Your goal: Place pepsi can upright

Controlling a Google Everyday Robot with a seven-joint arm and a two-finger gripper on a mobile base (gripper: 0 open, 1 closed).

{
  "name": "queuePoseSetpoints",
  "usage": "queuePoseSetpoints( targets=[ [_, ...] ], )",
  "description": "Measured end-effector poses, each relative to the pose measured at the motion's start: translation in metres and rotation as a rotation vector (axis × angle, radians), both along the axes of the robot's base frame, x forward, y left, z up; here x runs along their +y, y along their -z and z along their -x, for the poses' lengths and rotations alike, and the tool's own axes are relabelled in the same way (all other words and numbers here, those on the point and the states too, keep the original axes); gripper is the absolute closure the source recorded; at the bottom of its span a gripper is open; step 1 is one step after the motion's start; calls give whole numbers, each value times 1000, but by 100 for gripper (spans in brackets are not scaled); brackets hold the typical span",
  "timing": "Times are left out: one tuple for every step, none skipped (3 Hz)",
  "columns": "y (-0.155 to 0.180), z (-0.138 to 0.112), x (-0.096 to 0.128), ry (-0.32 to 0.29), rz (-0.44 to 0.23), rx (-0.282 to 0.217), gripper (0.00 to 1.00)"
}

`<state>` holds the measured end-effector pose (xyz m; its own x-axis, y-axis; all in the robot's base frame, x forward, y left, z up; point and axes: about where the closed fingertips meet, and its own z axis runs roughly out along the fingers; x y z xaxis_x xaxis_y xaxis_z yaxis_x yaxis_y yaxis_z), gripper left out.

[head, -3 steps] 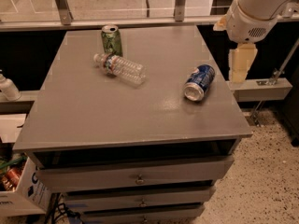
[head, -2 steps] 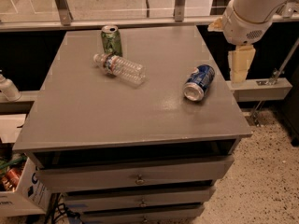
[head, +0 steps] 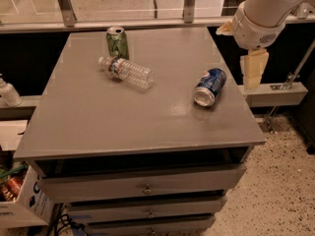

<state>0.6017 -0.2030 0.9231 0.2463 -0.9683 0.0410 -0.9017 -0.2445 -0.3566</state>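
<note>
The pepsi can (head: 210, 86) is blue with silver ends and lies on its side near the right edge of the grey table top (head: 147, 117), its open end facing the front. My gripper (head: 255, 69) hangs from the white arm (head: 263, 14) just off the table's right edge. It is to the right of the can, a little above it, and apart from it. It holds nothing that I can see.
A green can (head: 117, 42) stands upright at the back of the table. A clear plastic bottle (head: 126, 72) lies on its side just in front of it. Drawers (head: 142, 185) sit below the top. A ledge (head: 275, 92) runs along the right.
The arm has shifted very slightly to the left. The can, the bottle and the green can have not moved.
</note>
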Motion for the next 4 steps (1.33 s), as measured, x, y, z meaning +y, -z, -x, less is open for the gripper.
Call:
queuePoseSetpoints(
  targets=[
    [9,-4,1,-66,35,28,0],
    [21,-13,1,-149,86,66,0],
    [32,-27,-1,-227,105,109,0],
    [37,-42,-5,-334,84,114,0]
  ],
)
